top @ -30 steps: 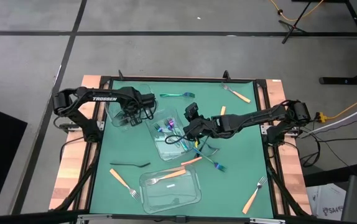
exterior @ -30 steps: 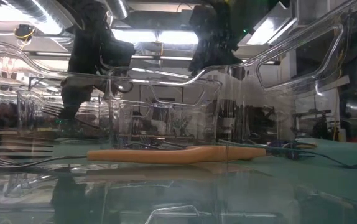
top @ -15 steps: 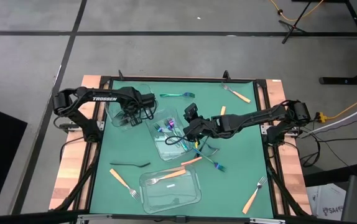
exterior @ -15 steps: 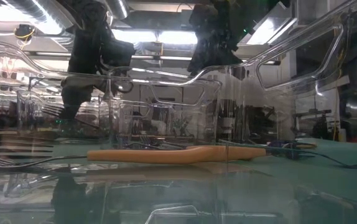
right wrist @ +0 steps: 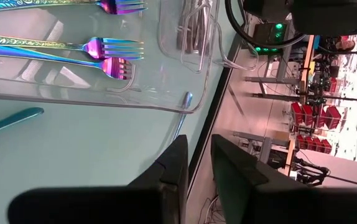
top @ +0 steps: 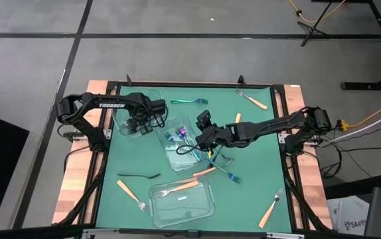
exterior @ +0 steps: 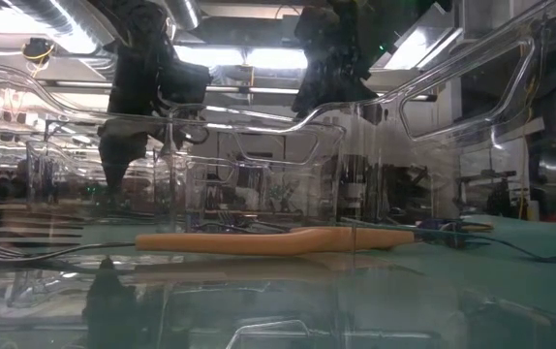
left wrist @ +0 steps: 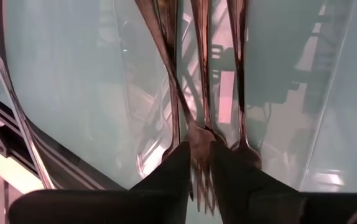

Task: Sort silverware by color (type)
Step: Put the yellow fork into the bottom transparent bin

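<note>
The left hand [top: 139, 123] hangs over a clear box [top: 129, 106] at the far left part of the green table [top: 257, 159]. In its wrist view, its two fingers [left wrist: 172, 171] sit a small way apart, with the prongs of a dark fork [left wrist: 198, 149] between them, and more dark forks [left wrist: 237, 74] lie in the box just past the hand. The hand is letting that fork go. The right hand [top: 202, 138] hangs over the middle box [top: 180, 156], and its fingers [right wrist: 175, 165] stand a little apart with nothing between them. The shiny blue-purple forks [right wrist: 113, 46] lie in that box, just in front of this hand. Many pieces wait on the table: a black fork [top: 139, 176] well in front of the left hand, and orange-handled forks [top: 270, 211] far from both hands, near the close edge. One orange-handled fork [top: 177, 189] lies in the near box [top: 207, 206]. The job looks about half done. To do this step well, the left hand should spread wide enough for the fork to drop flat with the other dark ones. Then it should lift straight up, so it does not bump the box wall or drag a fork out.
</note>
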Controlling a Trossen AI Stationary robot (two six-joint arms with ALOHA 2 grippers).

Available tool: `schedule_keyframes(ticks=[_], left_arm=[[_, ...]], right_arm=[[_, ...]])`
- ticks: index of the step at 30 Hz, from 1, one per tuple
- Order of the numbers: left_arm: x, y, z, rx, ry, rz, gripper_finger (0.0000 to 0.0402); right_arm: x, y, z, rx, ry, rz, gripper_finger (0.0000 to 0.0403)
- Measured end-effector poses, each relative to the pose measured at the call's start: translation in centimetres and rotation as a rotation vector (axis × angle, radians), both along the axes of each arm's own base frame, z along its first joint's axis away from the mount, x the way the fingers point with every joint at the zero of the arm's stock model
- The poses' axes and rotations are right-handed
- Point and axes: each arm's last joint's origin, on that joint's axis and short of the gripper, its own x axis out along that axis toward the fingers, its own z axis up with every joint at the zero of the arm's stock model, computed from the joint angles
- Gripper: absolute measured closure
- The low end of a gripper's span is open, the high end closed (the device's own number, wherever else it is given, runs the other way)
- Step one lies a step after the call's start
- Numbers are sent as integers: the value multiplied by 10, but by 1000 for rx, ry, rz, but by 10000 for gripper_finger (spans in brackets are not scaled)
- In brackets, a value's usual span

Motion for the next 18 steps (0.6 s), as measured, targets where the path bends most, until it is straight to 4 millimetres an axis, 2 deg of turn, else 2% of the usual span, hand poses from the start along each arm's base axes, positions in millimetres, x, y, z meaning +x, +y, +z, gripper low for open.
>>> schedule_keyframes(ticks=[18], left_arm=[[1, 1, 0, 7, -16, 0, 344]], right_arm=[[0, -1, 0, -18, -2, -18, 336]])
